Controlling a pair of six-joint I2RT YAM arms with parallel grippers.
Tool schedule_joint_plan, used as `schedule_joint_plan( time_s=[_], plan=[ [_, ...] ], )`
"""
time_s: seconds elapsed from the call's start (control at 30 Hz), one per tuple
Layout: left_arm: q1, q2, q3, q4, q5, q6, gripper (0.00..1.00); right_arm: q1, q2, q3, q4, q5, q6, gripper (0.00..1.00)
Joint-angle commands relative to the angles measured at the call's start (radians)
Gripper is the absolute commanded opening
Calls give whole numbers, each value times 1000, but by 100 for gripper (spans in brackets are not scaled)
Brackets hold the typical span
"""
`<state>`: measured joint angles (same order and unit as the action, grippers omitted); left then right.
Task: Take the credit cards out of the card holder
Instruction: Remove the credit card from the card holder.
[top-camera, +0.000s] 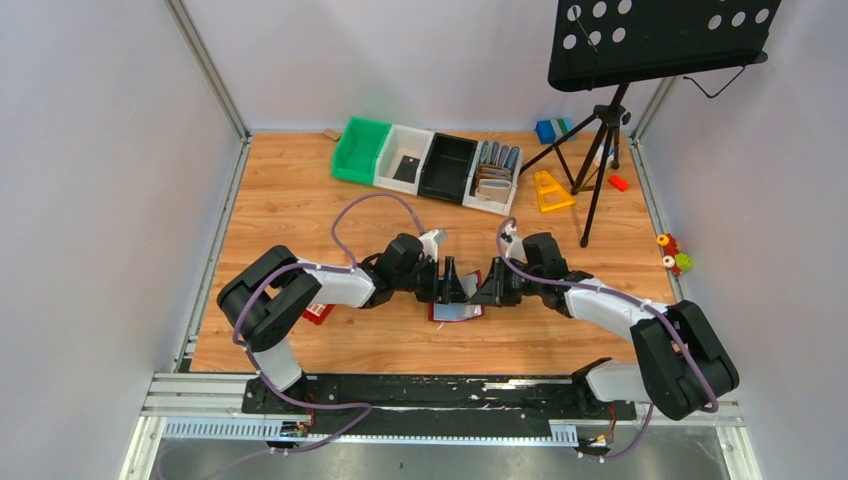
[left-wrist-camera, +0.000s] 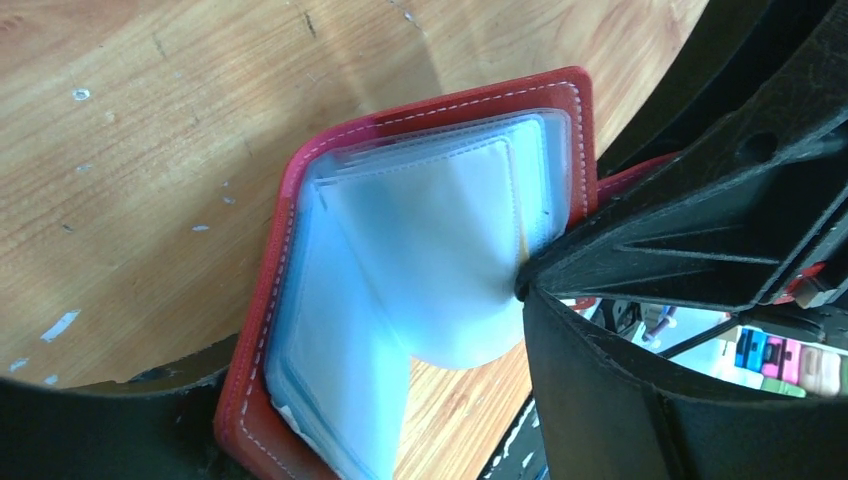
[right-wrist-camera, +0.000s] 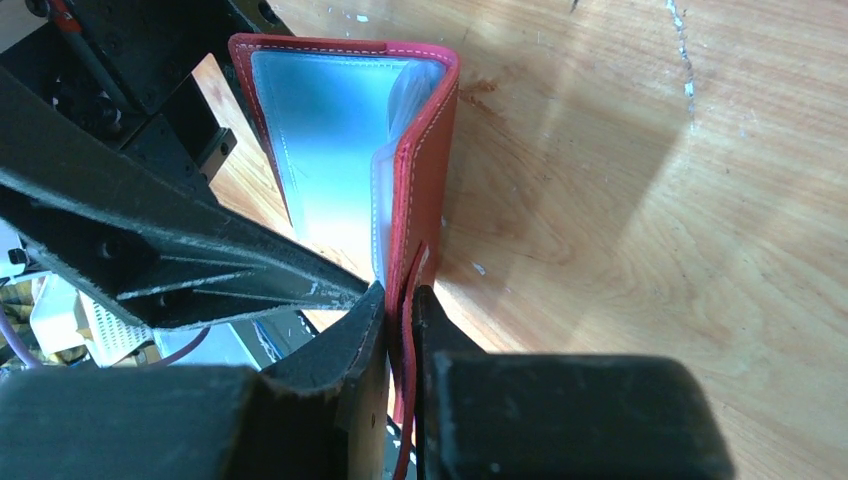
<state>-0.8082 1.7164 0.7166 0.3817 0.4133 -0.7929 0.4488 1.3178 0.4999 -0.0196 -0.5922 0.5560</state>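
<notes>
The card holder (top-camera: 458, 311) is a red leather folder with white stitching and clear plastic sleeves. It stands open on the wood table between both grippers. My right gripper (right-wrist-camera: 400, 305) is shut on the edge of its red cover (right-wrist-camera: 425, 170). My left gripper (left-wrist-camera: 365, 330) is open and straddles the holder (left-wrist-camera: 430, 110). One finger is at the cover's lower corner, and the other fingertip (left-wrist-camera: 560, 330) is against a sleeve, touching my right gripper's finger. The sleeves (left-wrist-camera: 440, 250) look pale blue-white. I cannot make out any credit cards in them.
Green, white and black bins (top-camera: 425, 160) stand at the back; one white bin holds a flat black rectangle (top-camera: 406, 167), and another holds upright wallets (top-camera: 494, 168). A flat red piece (top-camera: 318, 312) lies by my left arm. A music stand's tripod (top-camera: 597, 150) is at the back right.
</notes>
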Motion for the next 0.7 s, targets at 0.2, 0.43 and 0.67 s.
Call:
schedule_joint_plan(
  time_s=[0.2, 0.43, 0.67],
  plan=[
    [-5, 45, 43, -128, -93, 63, 40, 2, -36, -6, 56, -32, 25, 20],
    [-2, 22, 32, -121, -89, 58, 34, 0, -27, 8, -10, 20, 8, 44],
    [11, 1, -10, 8, -10, 3, 35, -9, 31, 15, -5, 11, -5, 34]
  ],
)
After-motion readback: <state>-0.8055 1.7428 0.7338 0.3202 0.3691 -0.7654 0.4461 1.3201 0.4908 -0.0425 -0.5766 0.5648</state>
